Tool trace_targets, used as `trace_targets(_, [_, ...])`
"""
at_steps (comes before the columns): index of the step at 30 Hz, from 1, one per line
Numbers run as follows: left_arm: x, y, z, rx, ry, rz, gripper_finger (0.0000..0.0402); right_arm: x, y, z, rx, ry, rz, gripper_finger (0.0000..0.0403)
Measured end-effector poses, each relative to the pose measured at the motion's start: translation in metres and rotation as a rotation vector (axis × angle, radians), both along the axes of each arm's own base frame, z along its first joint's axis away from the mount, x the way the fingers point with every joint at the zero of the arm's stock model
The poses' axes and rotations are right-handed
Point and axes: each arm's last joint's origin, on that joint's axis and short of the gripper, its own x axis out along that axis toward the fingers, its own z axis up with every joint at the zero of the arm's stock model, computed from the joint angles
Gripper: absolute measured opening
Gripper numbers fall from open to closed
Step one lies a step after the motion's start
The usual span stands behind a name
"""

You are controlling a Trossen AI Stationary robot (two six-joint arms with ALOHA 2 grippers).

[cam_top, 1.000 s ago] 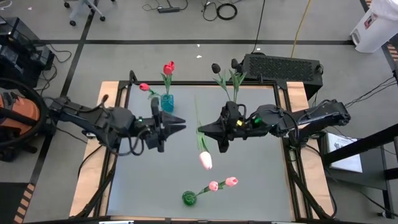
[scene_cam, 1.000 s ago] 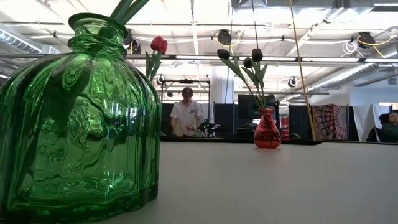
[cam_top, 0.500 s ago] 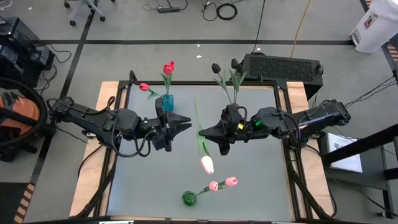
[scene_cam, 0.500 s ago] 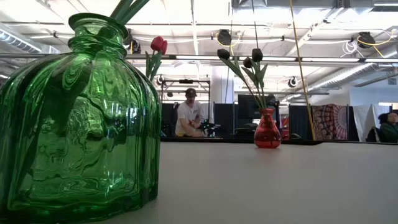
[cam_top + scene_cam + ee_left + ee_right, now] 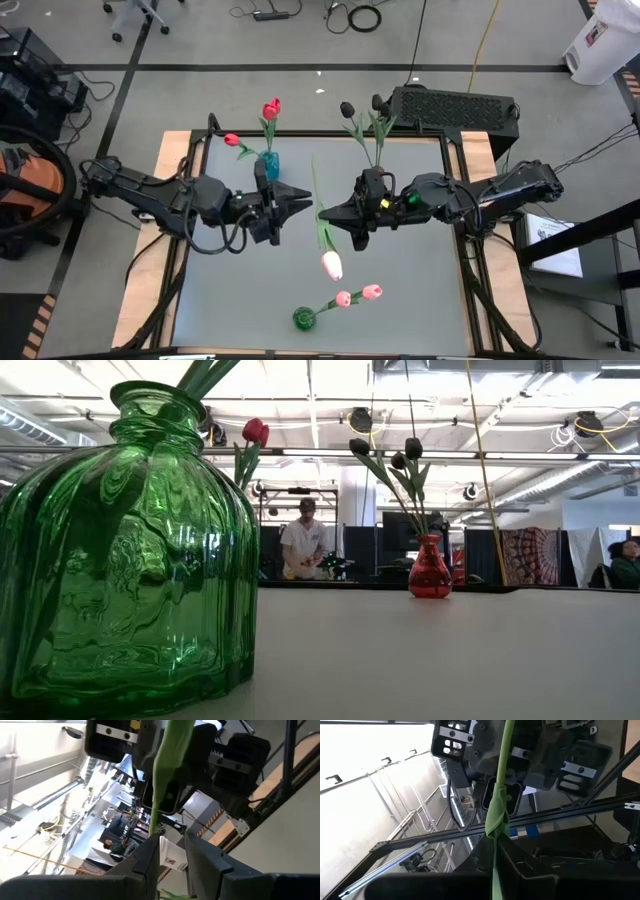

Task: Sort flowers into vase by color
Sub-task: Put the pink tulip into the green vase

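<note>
Mid-task: the right gripper (image 5: 322, 211), jaws pinching a pink tulip's stem (image 5: 321, 215) above table centre, faces the spread-jawed left gripper (image 5: 303, 204); red, black and two pink flowers already stand in vases.

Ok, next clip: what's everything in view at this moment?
Blue vase: one, back left of table.
Red vase: one, back right.
Green vase: one, front centre.
Red tulips: two, in blue vase.
Black tulips: at least two, in red vase.
Pink tulips: two, in green vase.
Held tulip: one, pink, above mid-table.
Table: one, grey.
People: two, one in white shirt, room behind.
Right gripper: shut on held tulip's stem.
Left gripper: open, at same stem.
</note>
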Motion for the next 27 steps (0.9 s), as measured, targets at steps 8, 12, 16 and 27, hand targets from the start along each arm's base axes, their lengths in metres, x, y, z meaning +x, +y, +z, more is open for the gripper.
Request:
trace_targets(8, [0.009,-0.002,0.001,-0.010,-0.056,-0.024,0.0102,-0.001,0.003,0.000,0.011,0.002,0.010,0.0000])
trace_targets(12, [0.013,-0.003,0.000,0.007,-0.069,-0.022,0.0102,-0.001,0.004,0.000,0.015,0.003,0.014,0.0000])
trace_targets(16, [0.013,-0.003,-0.001,0.008,-0.065,-0.022,0.0102,-0.001,0.005,0.000,0.014,0.003,0.015,0.0000])
trace_targets(27, [0.014,-0.005,-0.001,0.004,-0.077,-0.071,0.0102,-0.002,0.008,-0.002,0.029,0.022,0.028,0.0000])
